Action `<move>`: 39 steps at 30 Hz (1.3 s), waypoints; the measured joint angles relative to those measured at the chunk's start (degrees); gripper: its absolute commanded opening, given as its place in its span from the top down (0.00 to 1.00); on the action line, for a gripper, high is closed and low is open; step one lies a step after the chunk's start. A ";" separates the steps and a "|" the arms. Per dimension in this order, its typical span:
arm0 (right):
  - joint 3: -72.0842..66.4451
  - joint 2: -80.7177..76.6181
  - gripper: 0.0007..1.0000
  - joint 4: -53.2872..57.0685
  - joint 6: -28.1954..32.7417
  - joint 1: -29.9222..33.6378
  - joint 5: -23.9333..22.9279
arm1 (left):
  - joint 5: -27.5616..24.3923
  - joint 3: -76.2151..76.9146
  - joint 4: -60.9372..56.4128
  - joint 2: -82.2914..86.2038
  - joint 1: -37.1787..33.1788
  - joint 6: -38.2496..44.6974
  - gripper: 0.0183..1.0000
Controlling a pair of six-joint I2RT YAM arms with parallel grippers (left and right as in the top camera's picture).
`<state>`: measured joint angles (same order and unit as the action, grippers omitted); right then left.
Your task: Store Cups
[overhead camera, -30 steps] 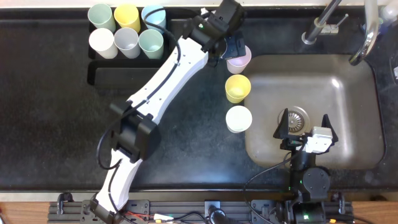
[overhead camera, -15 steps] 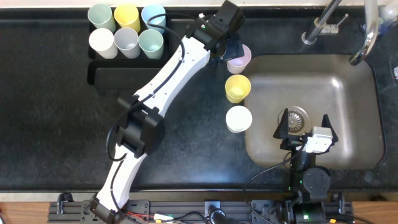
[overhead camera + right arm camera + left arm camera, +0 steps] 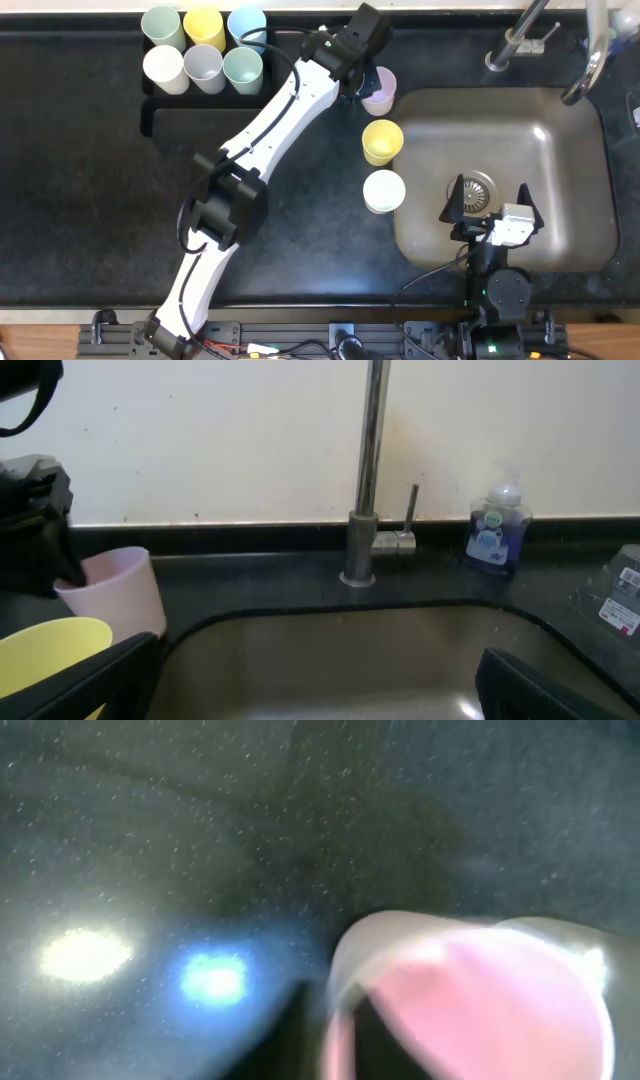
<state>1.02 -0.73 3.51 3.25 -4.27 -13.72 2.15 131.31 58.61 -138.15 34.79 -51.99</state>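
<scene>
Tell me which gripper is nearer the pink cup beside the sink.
Left. The left gripper is right at the pink cup, gripping its rim. The right gripper hangs open over the sink, well away from the cup.

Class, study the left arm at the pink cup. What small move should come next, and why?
Probably lift the pink cup straight up: the left gripper seems to pinch its rim, and it stands on the counter, away from the cup rack.
</scene>
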 measured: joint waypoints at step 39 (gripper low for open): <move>0.00 0.00 0.00 0.02 0.00 0.00 -0.02 | 0.83 -42.47 11.98 47.10 -46.18 -0.37 0.98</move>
<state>1.02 -0.73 3.53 3.25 -4.27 -13.74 2.98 88.84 70.59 -91.05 -11.40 -52.36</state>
